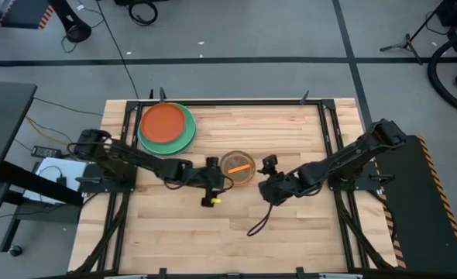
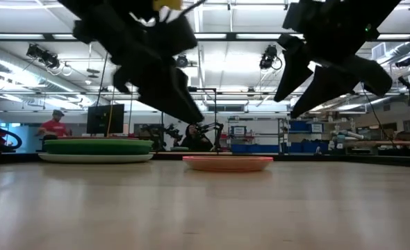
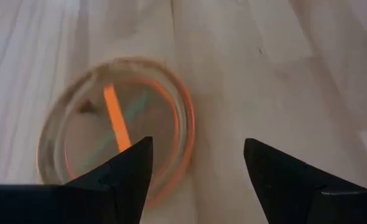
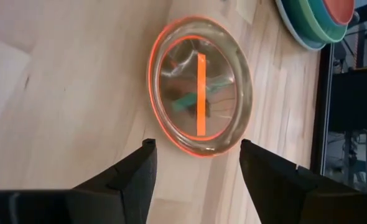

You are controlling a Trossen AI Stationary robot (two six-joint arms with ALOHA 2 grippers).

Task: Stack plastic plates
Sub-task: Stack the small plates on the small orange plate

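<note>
High view: a pale wooden table (image 1: 290, 232) in a dark frame stands on a grey floor crossed by dark tape lines, with cables trailing off its left side. At the back left of the top sits a stack of large plates (image 1: 166, 127), red-orange uppermost over green and a pale rim. Near the middle lies a small stack of translucent plates (image 1: 237, 167), its orange rim showing; how many lie in it is hard to say from any view.

Both arms reach inward to that small stack. The left gripper (image 1: 212, 184) hangs just beside its left edge, the right gripper (image 1: 273, 183) just beside its right edge. Each wrist view shows its own two dark fingers spread apart with bare wood between them, holding nothing. From table height both grippers are raised clear above the plates.

The whole front half of the table is bare wood, as is the back right corner. Beyond the far edge is a lit workshop with shelving, monitors and a person in a red top (image 2: 53, 126) at the left.
</note>
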